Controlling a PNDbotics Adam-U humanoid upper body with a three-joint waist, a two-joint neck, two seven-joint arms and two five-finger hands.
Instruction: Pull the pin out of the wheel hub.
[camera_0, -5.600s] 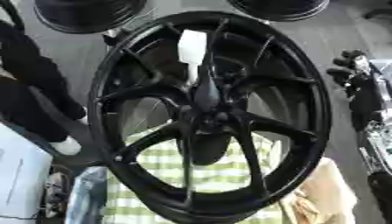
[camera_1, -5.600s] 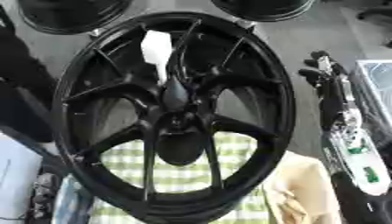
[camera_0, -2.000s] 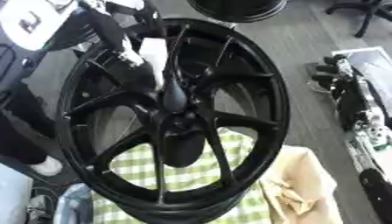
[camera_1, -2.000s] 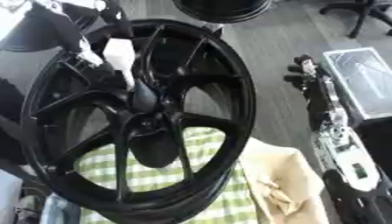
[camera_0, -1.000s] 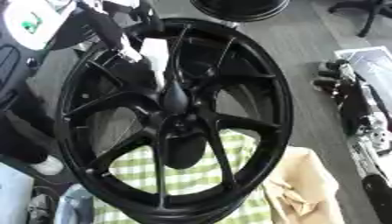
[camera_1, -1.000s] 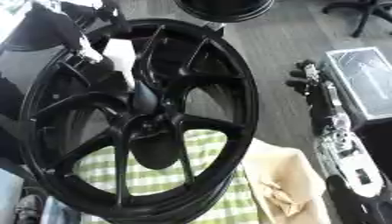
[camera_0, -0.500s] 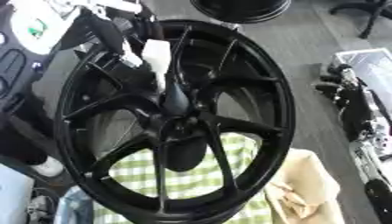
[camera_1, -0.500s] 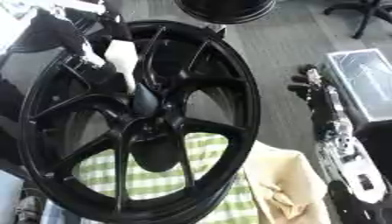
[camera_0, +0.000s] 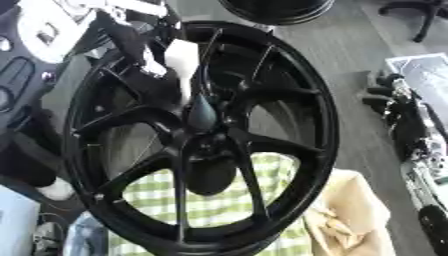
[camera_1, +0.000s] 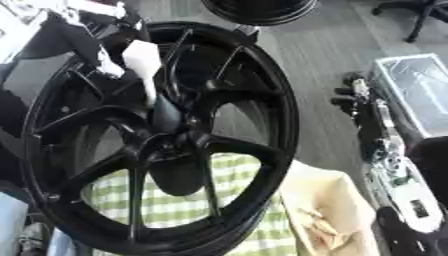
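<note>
A large black wheel hub (camera_0: 289, 90) stands tilted in the middle of both views. A white pin (camera_0: 181, 62) sticks up just beside its black centre cone (camera_0: 201, 112). My left arm, black with a white cover, comes in from the upper left. Its hand (camera_0: 136, 45) lies against the pin's left side, dark against the dark spokes, so its hold is unclear. My right arm hangs along the right edge, its hand (camera_1: 354, 97) relaxed, open and away from the wheel.
A green-and-white checked cloth (camera_0: 219, 205) lies under the wheel. A beige bag (camera_0: 350, 220) sits at the lower right. Another black wheel (camera_0: 276, 7) lies at the top, a chair base (camera_0: 420, 10) at the top right, a clear-lidded case (camera_1: 411, 80) at the right.
My left arm has come in from the upper left and its hand has closed in on the white pin. The camera has tilted. The pin still stands in the hub.
</note>
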